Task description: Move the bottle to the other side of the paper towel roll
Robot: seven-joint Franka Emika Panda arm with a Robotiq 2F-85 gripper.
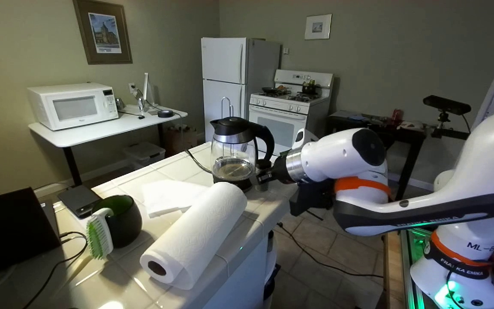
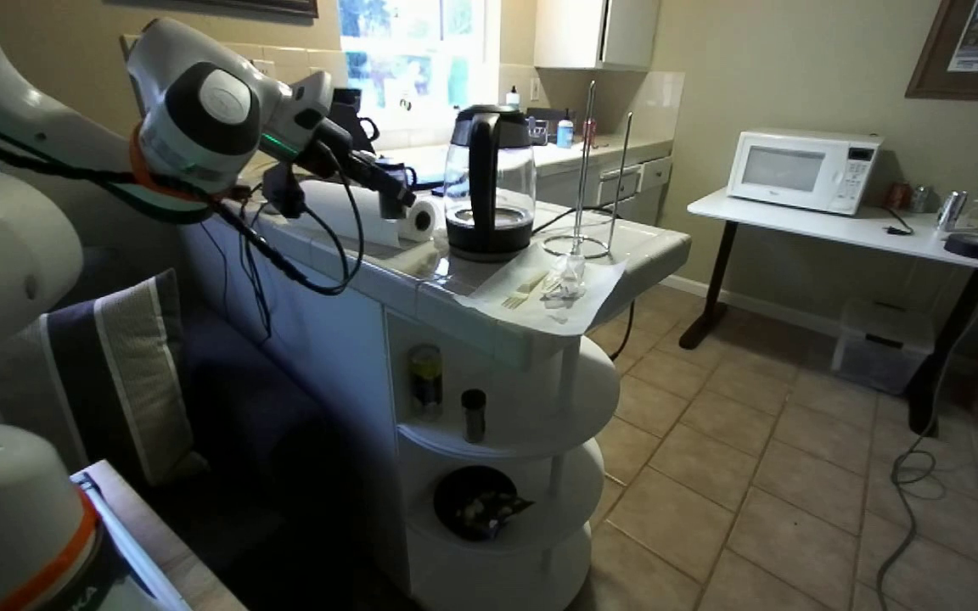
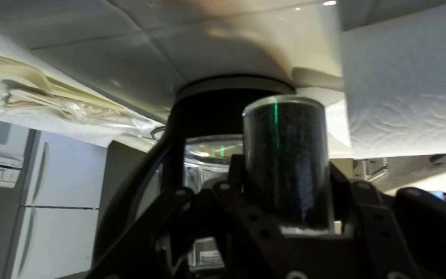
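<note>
The bottle is a small dark cylinder (image 3: 287, 155) in the middle of the wrist view, whose picture stands upside down. My gripper (image 3: 287, 174) has a finger against each side of it and is shut on it. The bottle's base looks raised off the counter. In an exterior view the gripper (image 1: 267, 175) holds the bottle (image 1: 261, 186) by the kettle's handle side, partly hidden. The other exterior picture also shows gripper (image 2: 400, 193) and bottle (image 2: 390, 208), upright near the roll's end. The white paper towel roll (image 1: 200, 234) lies on its side; it also shows at the right of the wrist view (image 3: 409, 89).
A glass kettle (image 1: 234, 156) with a black handle stands very near the bottle. A dark green pot (image 1: 125, 221) and a green-white brush (image 1: 100, 236) stand beyond the roll. A wire stand (image 2: 581, 246) and a sheet with forks (image 2: 557, 305) lie at the counter's end.
</note>
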